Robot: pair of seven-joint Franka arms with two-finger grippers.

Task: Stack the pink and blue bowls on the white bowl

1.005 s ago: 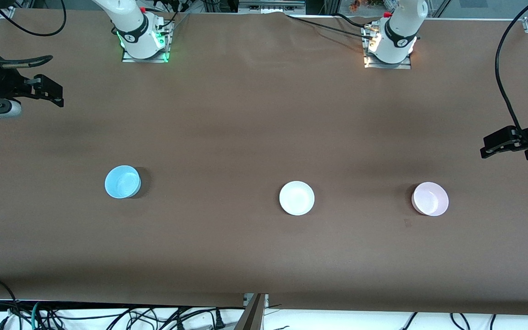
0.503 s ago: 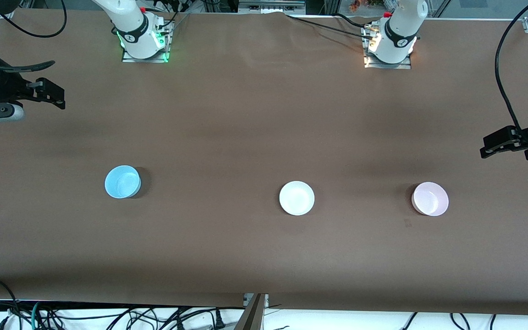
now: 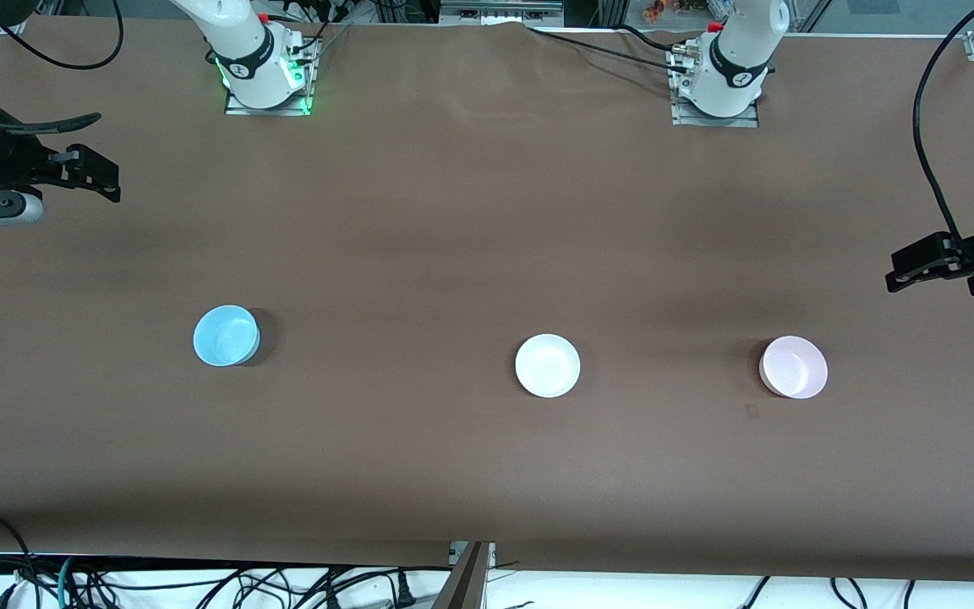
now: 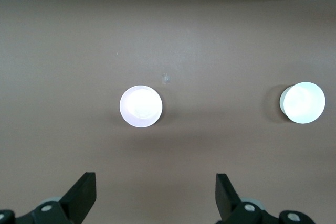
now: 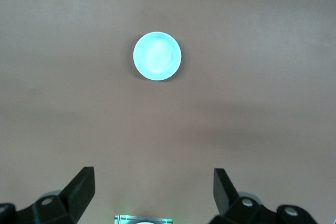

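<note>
Both tools gape empty (nothing stacked): left tool (image 3: 918, 269) nearest pink bowl (image 3: 793, 366), right tool (image 3: 98, 178) nearest blue bowl (image 3: 226, 336).

We saw the left gripper (image 4: 155, 198) spread wide and empty, hanging over bare brown table (image 4: 63, 51). Pink bowl (image 4: 140, 106) sat upright ahead of the fingers (image 4: 81, 195); white bowl (image 4: 303, 103) sat well apart beside it, both empty.
</note>
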